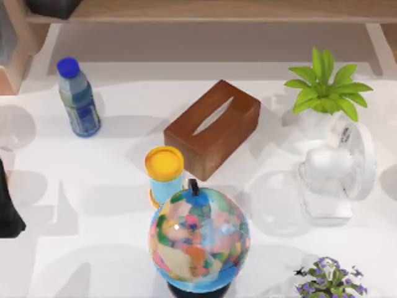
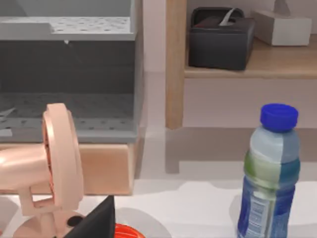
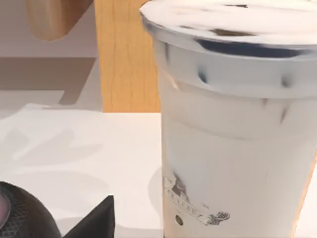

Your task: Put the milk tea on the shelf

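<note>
Milk tea [image 3: 233, 124], a white lidded cup with a small dark print low on its side, stands upright on the white table [image 3: 74, 148] close in front of our right wrist camera, with a light wooden upright just behind it. Whether our right gripper's fingers are spread or closed we cannot tell, and we cannot tell if they have hold of anything.

From above, nearest us is a multicoloured globe [image 1: 198, 239] on a dark base, with a purple-flowered plant [image 1: 329, 282] off to its right at the table's edge. Just behind the globe, touching it or nearly so, stands a light-blue cup with a yellow lid [image 1: 164, 174]. Behind that cup lies the dark-brown tissue box [image 1: 212, 127], set at a slant. On the right side a white desk fan [image 1: 338, 174] stands, and beyond it a green potted plant [image 1: 325, 93]. On the left, well apart from the box, a blue-capped bottle [image 1: 77, 96] stands upright.

Our left arm [image 1: 9, 205] sits at the table's left edge; its finger state we cannot tell either. Its wrist view takes in a pink fan [image 2: 49, 168] near, the bottle, and farther off a black tissue box [image 2: 220, 37] resting on the shelf [image 2: 277, 64], the long light-brown board running along the far side of the table.
</note>
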